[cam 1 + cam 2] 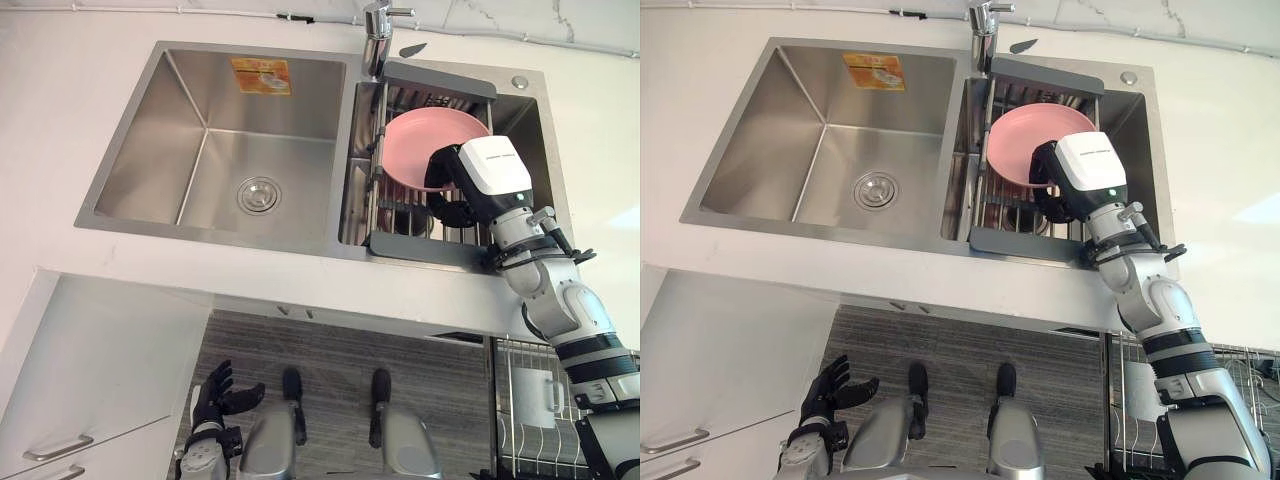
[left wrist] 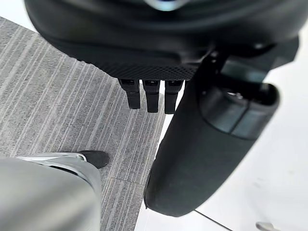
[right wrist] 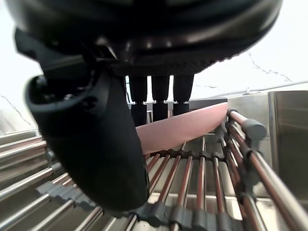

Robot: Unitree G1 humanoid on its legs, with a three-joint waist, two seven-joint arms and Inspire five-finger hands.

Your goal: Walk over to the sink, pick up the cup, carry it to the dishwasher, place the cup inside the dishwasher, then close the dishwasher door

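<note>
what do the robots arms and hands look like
Both arms are silver-grey rounded segments; the right arm has black bands at its joints. The right hand is dark with a white boxy shell on its back; the left hand is dark all over.

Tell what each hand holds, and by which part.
The right hand grips the pink plate by its rim; the left hand is open.

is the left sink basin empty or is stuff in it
Empty: the left basin shows bare steel, just its drain and a sticker on the back wall, no dishes in it.
</note>
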